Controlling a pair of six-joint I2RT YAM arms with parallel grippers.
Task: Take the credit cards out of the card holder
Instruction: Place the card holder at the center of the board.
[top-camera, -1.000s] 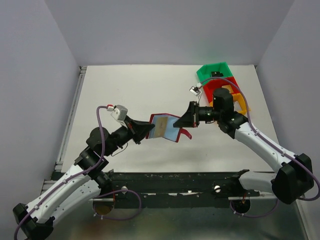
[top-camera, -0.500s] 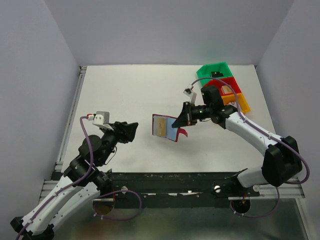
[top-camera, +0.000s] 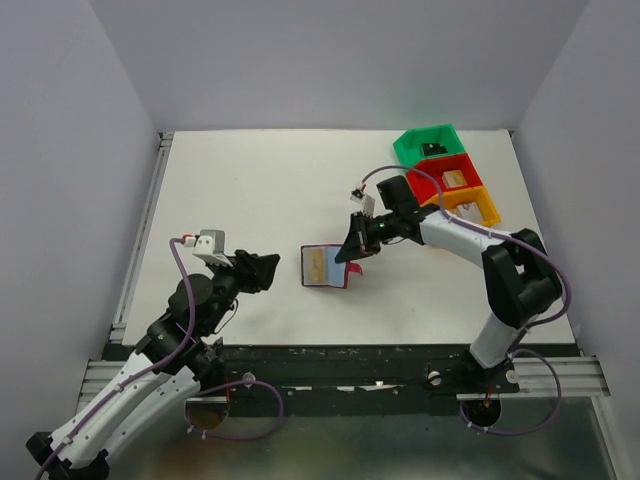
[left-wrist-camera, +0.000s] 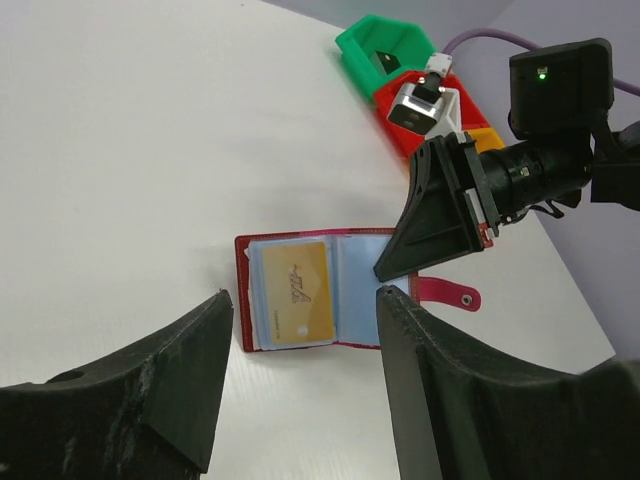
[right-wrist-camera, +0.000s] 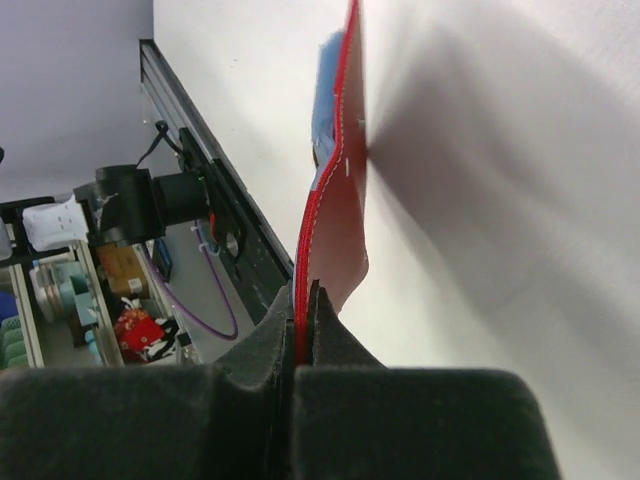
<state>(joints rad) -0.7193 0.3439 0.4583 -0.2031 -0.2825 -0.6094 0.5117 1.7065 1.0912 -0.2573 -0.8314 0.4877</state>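
My left gripper (top-camera: 264, 270) has let go and backed off to the near left, jaws spread and empty. The card holder (top-camera: 325, 267) hangs open above mid-table, gold card (left-wrist-camera: 295, 292) showing, its right flap clenched in the right gripper (top-camera: 352, 248). Coloured bins (top-camera: 410, 148) sit far right, behind that arm

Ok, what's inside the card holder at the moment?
The card holder is open, its right edge pinched by the right pincer. One gold card shows in a pocket, with pale edges beneath it. Whether those are more cards is hidden by the gold one.
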